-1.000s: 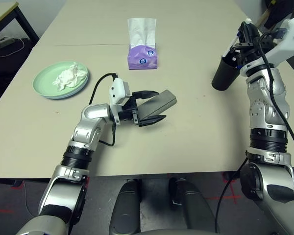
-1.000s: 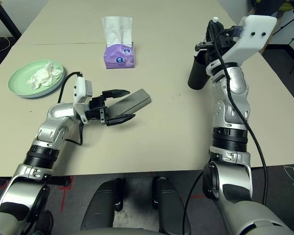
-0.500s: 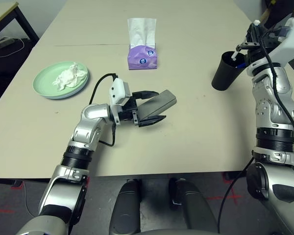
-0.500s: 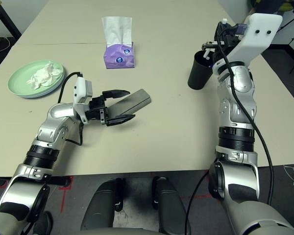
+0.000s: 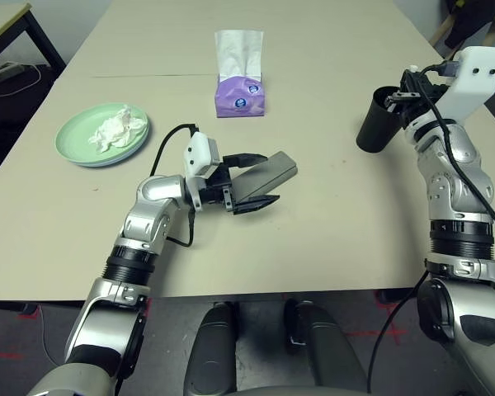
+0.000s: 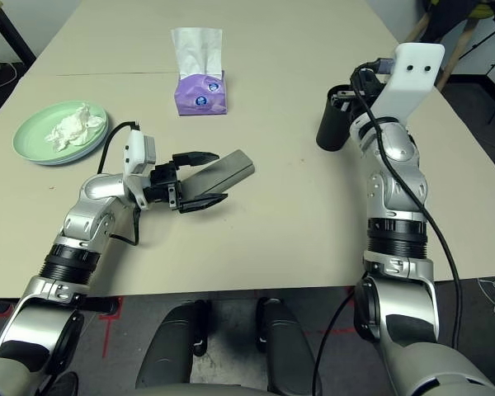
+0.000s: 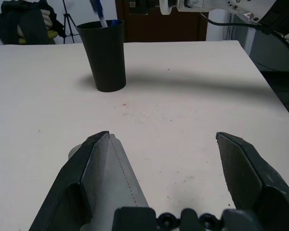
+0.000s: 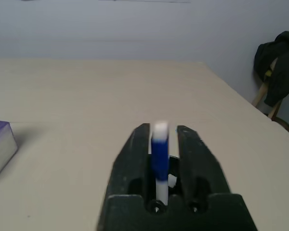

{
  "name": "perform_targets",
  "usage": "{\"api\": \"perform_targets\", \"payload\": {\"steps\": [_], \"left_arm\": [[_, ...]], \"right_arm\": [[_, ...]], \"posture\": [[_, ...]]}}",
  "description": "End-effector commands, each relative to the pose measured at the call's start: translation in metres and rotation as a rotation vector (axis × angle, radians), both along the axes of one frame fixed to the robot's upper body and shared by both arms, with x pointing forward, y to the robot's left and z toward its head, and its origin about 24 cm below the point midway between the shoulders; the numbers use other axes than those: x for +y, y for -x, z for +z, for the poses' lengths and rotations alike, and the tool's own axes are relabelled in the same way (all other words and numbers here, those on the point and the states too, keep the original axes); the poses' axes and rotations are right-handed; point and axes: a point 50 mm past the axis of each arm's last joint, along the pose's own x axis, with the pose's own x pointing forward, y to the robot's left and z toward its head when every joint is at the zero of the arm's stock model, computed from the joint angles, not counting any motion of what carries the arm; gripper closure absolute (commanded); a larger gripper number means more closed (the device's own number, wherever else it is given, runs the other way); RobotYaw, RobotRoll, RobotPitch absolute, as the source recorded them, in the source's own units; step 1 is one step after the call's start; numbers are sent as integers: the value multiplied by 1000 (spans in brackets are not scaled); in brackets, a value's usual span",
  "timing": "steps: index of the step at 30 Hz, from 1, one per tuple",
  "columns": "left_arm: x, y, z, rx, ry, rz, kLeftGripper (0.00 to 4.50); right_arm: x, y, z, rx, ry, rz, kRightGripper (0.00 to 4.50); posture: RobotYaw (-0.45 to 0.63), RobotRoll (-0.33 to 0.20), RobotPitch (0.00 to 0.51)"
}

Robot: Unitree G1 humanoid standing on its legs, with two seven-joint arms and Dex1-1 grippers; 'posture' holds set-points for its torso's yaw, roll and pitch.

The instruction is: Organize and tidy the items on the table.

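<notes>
Table (image 5: 330, 239): beige, smooth top, thin seam across it, small dark specks and one reddish mark. Plates (image 5: 76, 148): stacked flat on the left side, pale green on top, pale blue rim showing underneath. Tissue (image 5: 118, 129): white, crumpled into a loose wad, sits on the green plate. Case (image 5: 268, 175): grey, oblong, lies near the middle, angled, far end toward the right. Stitch line visible along it. Cup (image 5: 378, 128): black, tapered, wider at the mouth, stands upright on the right side. Pens: one blue-and-white (image 8: 160, 159), roughly upright at the cup's mouth; blue part of another (image 7: 116, 22) shows at the rim.
</notes>
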Motion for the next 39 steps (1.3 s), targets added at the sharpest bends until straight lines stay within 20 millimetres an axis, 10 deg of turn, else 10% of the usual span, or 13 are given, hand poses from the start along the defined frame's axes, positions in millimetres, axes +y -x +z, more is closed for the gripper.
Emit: {"api": "perform_targets", "payload": {"steps": [1, 5, 13, 24, 33, 39], "left_arm": [[-1, -1, 0, -22, 3, 7, 0], [0, -4, 6, -48, 40, 55, 0], [20, -25, 25, -128, 319, 547, 0], [93, -20, -1, -50, 363, 1330, 0], [141, 7, -8, -105, 327, 1533, 0], [159, 18, -8, -154, 359, 1437, 0]], "right_arm": [[3, 7, -2, -91, 31, 59, 1650], [6, 20, -8, -220, 32, 177, 127], [10, 45, -46, -8, 83, 587, 55], [-12, 41, -82, 66, 0, 259, 55], [-34, 53, -94, -1, -75, -97, 55], [-37, 48, -96, 3, -63, -35, 55]], "posture": [[65, 0, 151], [75, 0, 153], [97, 0, 149], [117, 0, 141], [115, 0, 131], [106, 0, 122]]}}
